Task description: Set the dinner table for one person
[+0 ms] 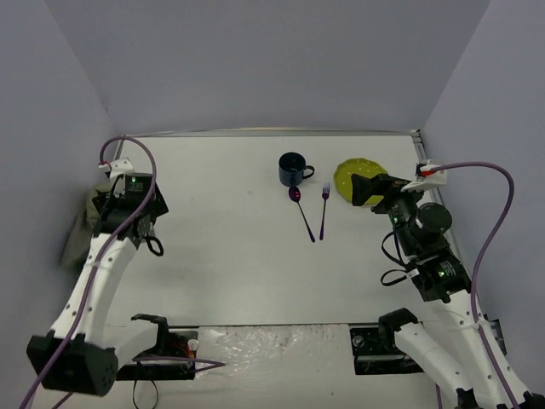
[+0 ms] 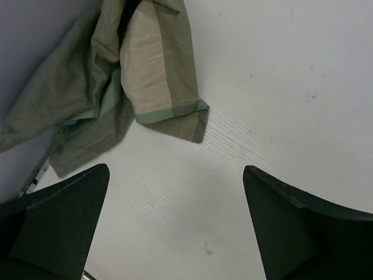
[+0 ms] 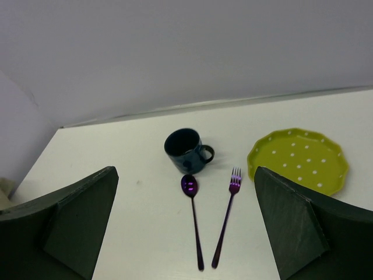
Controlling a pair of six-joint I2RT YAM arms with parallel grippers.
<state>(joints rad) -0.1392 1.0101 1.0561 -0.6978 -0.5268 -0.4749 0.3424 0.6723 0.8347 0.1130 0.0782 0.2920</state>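
The white dinner table (image 1: 238, 264) holds a dark blue mug (image 1: 294, 169) at the back middle. In front of it lie a purple spoon (image 1: 303, 215) and a purple fork (image 1: 324, 213), their handles converging toward me. A yellow-green dotted plate (image 1: 346, 175) sits right of the fork. My right gripper (image 1: 361, 189) hovers open over the plate's near right part, facing the mug (image 3: 187, 150), spoon (image 3: 194, 224), fork (image 3: 226, 221) and plate (image 3: 298, 160). Near the table's left edge, my left gripper (image 2: 175, 170) hangs open above bare tabletop, just short of a crumpled grey-green placemat (image 2: 116, 76).
The placemat (image 1: 79, 228) hangs partly over the table's left edge, against the grey wall. Grey walls enclose the table on the left, back and right. A thin metal rim (image 1: 272, 132) runs along the back edge. Both arm bases stand at the near edge.
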